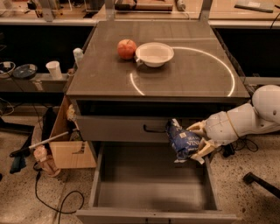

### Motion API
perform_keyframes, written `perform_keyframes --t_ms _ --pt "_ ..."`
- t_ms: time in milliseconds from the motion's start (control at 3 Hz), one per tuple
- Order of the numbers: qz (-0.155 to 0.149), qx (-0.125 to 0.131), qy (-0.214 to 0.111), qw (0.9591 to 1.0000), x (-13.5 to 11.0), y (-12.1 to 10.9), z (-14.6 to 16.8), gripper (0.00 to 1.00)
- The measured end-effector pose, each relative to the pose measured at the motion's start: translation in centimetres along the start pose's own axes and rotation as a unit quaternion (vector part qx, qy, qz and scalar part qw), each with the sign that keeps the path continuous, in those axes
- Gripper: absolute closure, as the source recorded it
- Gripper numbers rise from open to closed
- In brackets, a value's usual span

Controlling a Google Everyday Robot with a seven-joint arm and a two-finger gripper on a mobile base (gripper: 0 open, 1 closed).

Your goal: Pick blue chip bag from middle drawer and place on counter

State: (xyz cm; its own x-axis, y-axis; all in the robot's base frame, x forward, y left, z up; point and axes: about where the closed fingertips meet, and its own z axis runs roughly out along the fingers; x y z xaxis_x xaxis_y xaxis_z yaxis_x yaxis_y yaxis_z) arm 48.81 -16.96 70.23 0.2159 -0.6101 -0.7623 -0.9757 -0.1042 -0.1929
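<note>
Gripper [197, 142], clamped on the blue chip bag [183, 141] over the middle drawer [148, 177], should lift clear of the counter [192, 76] edge before setting down away from the bowl [154, 54].

Speckled terrazzo floor [26, 197], pale wooden bench [227, 13], cardboard box [70, 154]

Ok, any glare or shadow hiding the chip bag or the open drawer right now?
Camera view: warm, dim light overall; the chip bag, clamped in the gripper over the drawer, shows only small foil glints, white lettering visible; the drawer floor lies in soft shadow, darkest at the back; the counter has mild sheen, no washout.
</note>
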Motion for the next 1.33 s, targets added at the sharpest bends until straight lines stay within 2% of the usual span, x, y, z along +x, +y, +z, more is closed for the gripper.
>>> perform_keyframes --t_ms 667,1333 --pt "-0.064 -0.005 -0.018 0.9978 -4.4 -0.8 -3.6 1.0" --pt "-0.109 0.004 -0.01 0.994 -8.5 -1.0 -6.8 1.0"
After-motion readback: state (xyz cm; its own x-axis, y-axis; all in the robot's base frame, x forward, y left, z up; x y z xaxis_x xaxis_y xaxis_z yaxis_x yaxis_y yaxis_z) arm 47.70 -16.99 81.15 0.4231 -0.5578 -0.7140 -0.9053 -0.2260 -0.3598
